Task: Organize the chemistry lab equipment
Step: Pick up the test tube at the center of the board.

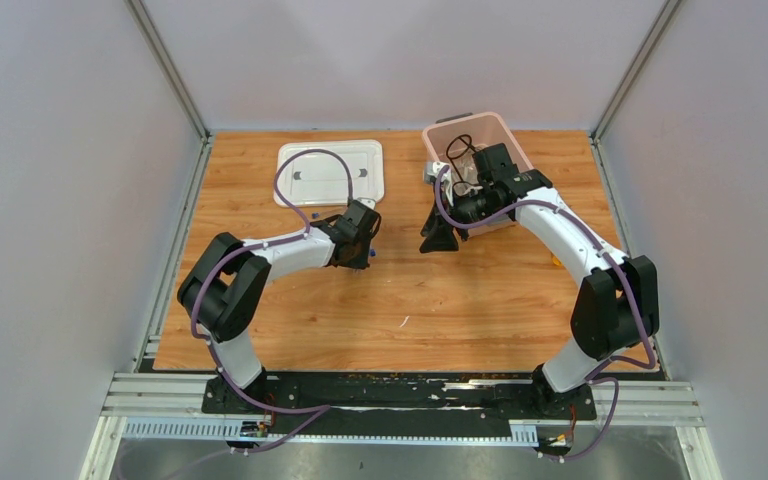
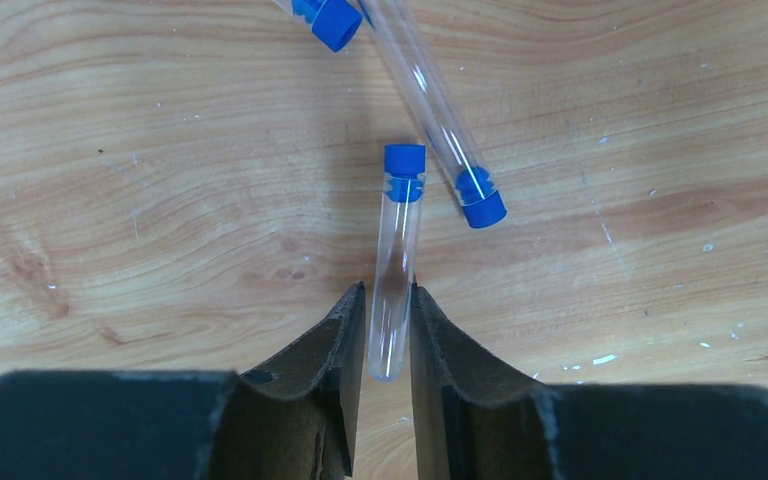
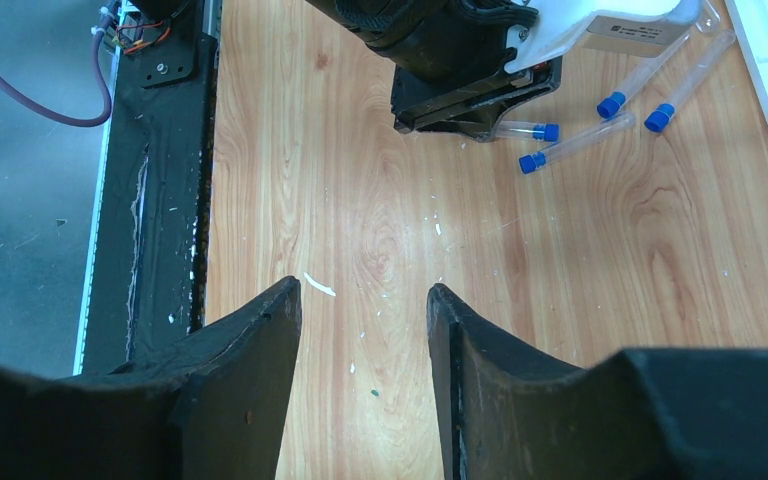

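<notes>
A clear tube with a blue cap [image 2: 400, 220] lies on the wood, its closed end between the fingers of my left gripper [image 2: 387, 290]. The jaws stand narrow around it: the right finger touches the glass and a thin gap shows at the left finger. A second capped tube [image 2: 440, 110] lies slanted just beyond, and a third blue cap [image 2: 330, 20] shows at the top edge. Several tubes [image 3: 575, 143] appear in the right wrist view beside the left arm. My right gripper [image 3: 363, 290] hangs open over bare wood, holding nothing. A black wire ring tripod [image 1: 457, 148] sits in the pink bin [image 1: 508, 135].
The white lid [image 1: 330, 172] lies flat at the back left, just behind my left gripper [image 1: 362, 245]. My right gripper [image 1: 440, 238] hovers in front of the pink bin. The black base rail [image 3: 155, 200] runs along the table's near edge.
</notes>
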Robot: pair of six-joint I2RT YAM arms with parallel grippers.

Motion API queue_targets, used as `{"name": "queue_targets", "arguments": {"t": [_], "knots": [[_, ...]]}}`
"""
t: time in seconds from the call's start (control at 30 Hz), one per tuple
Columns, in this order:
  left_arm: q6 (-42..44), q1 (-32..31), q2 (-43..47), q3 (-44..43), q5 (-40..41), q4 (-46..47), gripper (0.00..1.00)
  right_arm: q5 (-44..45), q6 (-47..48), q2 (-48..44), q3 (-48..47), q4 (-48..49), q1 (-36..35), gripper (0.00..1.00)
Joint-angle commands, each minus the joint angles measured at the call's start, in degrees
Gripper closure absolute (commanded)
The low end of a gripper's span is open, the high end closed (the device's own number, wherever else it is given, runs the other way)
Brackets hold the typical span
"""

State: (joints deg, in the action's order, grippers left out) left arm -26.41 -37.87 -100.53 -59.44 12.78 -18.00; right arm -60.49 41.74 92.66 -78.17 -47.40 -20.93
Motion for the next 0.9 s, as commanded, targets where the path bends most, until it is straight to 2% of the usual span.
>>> {"name": "queue_targets", "arguments": {"t": [0.0, 0.2, 0.43, 0.63, 0.87], "knots": [[1.2, -0.4, -0.3, -1.6, 2.3, -1.0, 0.7, -0.8, 1.3, 0.4, -2.2, -0.3, -0.2, 0.5], [1.6, -0.4, -0.6, -1.4, 3.6, -2.1, 0.78, -0.9, 1.3, 0.3, -2.2, -0.4, -0.2, 0.5], [1.9, -0.4, 1.4, -0.5, 6.6, -3.3, 0.79, -1.2, 1.2, 0.4, -2.2, -0.4, -0.2, 0.5], [2.0, -0.3, 6.5, 2.3, 6.9, -1.5, 0.92, -2.0, 1.2, 0.4, -2.1, -0.4, -0.2, 0.5], [1.6, 0.3, 15.1, 8.1, 3.7, 5.2, 0.97, -4.4, 0.6, 0.3, -1.7, 0.0, -0.3, 0.5]]}}
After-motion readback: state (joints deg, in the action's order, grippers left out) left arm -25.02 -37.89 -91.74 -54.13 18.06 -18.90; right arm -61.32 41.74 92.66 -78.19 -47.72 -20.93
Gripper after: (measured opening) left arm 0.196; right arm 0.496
